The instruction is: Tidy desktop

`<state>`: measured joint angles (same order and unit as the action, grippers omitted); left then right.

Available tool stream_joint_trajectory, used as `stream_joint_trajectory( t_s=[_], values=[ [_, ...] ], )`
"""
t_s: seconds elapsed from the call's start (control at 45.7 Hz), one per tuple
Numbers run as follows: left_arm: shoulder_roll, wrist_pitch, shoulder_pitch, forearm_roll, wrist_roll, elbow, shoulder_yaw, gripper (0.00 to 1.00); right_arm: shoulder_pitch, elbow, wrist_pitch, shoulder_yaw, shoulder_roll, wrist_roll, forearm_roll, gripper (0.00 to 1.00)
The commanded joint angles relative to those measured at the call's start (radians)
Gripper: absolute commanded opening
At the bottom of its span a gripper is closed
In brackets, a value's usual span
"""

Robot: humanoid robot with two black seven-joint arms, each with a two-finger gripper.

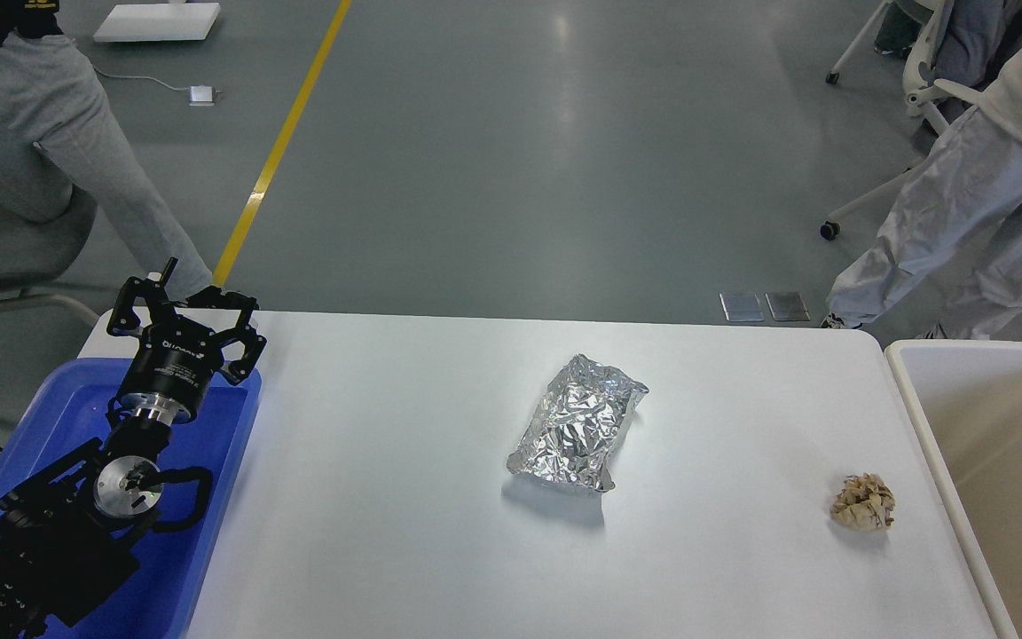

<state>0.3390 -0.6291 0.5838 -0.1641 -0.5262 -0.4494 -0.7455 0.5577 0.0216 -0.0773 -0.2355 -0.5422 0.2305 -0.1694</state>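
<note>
The left gripper [181, 306] hangs empty over the blue tray [236, 417], fingers spread apart; the desktop [387, 461] stretches rightward, bearing a crinkled foil packet [577, 426] mid-table, probably light and easily crushed, best pinched across its narrow width; a crumpled paper wad [864, 502] sits near the beige bin [919, 399]; the right gripper is unseen.

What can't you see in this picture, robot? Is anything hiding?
- Head view: my right arm is nowhere in the frame.
- Blue tray: my left arm covers much of its inside, and the picture's edge cuts it off.
- Beige bin: the right edge cuts it, so most of its inside is unseen.
- Foil packet: crumpled shut, so what it wraps is hidden.
- Left gripper: fingers spread, holding nothing.
</note>
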Motion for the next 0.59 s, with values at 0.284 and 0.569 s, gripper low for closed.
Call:
stream_joint_trajectory(
  t_s=[0.284,0.569],
  values=[
    [0.000,0.000,-0.001,0.000,0.000,0.000,0.000,1.00,0.002,0.145,-0.283,-0.402,-0.148,0.010,-0.001,0.99],
    [0.000,0.000,-0.001,0.000,0.000,0.001,0.000,1.00,-0.044,0.451,-0.306,-0.476,-0.243,0.088,0.002,0.99]
  ],
)
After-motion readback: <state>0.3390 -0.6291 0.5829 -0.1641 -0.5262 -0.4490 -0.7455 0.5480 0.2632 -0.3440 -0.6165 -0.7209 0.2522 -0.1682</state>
